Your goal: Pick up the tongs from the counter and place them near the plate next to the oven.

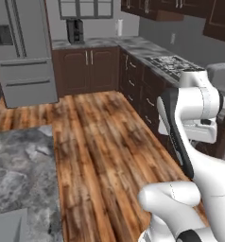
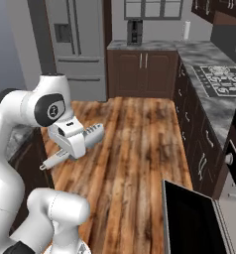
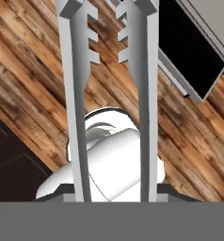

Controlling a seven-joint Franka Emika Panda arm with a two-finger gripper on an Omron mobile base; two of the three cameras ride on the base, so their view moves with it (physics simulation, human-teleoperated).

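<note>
The gripper (image 2: 73,141) is closed on the tongs (image 3: 109,70), carrying them above the wooden floor (image 1: 100,137), well clear of the counter (image 1: 20,175). Held crosswise, the long tongs could swing into the right-hand cabinets (image 2: 189,124) or slip loose in transit.

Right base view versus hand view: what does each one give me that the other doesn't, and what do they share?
Right base view alone: the fridge and the gas hob on the narrow stone top. Hand view alone: the ridged tips of the tongs seen close, their two arms parted. Shared: the tongs, the plank floor, and a dark glass panel low on the oven side.
</note>
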